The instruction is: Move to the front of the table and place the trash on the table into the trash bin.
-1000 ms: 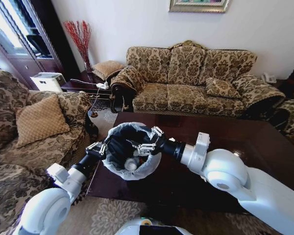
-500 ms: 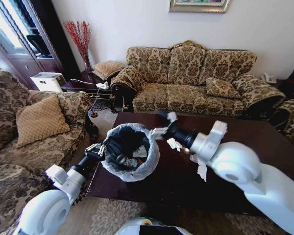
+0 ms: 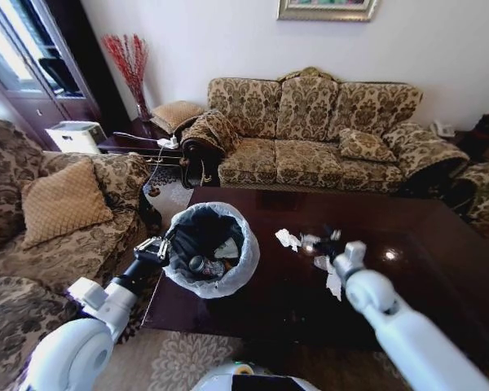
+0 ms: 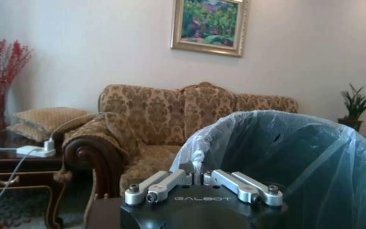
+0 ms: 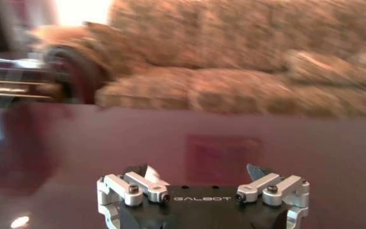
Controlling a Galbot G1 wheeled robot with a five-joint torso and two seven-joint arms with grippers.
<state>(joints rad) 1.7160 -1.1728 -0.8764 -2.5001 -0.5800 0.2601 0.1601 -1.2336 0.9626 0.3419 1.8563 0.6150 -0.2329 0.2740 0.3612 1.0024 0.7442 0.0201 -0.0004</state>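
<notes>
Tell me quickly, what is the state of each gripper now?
Left gripper: jaws shut on the trash bin rim.
Right gripper: jaws open, holding nothing.

Both arms have glossy white, rounded shells that narrow toward black wrist sections. The left gripper (image 4: 199, 177) and right gripper (image 5: 203, 177) share one build: a black housing marked GALBOT in pale letters, with silver metal finger linkages pinned by dark round screws and tipped in black.

The bin (image 3: 212, 248) sits at the coffee table's (image 3: 424, 261) left edge, with trash inside. More trash (image 3: 310, 252) lies on the coffee table to its right. A sofa (image 3: 318, 130) stands behind.
</notes>
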